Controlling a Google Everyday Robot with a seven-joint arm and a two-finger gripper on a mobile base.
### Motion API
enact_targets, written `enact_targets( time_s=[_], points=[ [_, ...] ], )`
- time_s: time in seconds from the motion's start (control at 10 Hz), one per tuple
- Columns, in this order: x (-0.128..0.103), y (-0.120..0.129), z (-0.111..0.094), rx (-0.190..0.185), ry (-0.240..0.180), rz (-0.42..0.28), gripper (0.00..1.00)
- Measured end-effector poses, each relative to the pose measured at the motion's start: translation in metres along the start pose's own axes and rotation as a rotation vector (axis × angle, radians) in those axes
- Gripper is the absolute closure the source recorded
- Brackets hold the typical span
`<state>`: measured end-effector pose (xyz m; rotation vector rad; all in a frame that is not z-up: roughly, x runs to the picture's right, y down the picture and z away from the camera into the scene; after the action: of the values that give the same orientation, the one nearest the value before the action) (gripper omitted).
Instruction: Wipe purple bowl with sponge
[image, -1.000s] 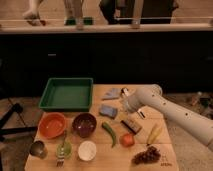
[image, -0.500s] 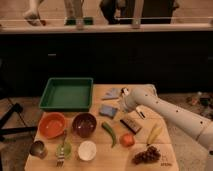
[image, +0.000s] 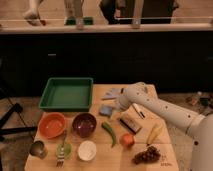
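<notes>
the wooden table (image: 165, 92) fills the lower half of the view, and the white arm (image: 165, 112) reaches in across it from the right. at the back left sits the green tray (image: 65, 94). in front of it are the orange bowl (image: 51, 125) and, just to its right, the purple bowl (image: 84, 124), upright and untouched. the blue sponge (image: 106, 111) lies flat on the table behind and to the right of the purple bowl, near it but apart. over the last second the arm has crept left and slightly down, so the gripper (image: 118, 104) now sits just beside the sponge's right edge. whether the gripper is spread or closed cannot be told. the sponge has not shifted, so the pickup looks not yet done and wiping has not begun
</notes>
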<state>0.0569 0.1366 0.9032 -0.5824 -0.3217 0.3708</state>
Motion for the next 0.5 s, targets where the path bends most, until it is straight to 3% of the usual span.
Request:
enact_targets(
  time_s=[0.5],
  points=[
    [0.004, -0.006, 0.014, -0.032, 0.013, 0.018, 0.23]
  ],
)
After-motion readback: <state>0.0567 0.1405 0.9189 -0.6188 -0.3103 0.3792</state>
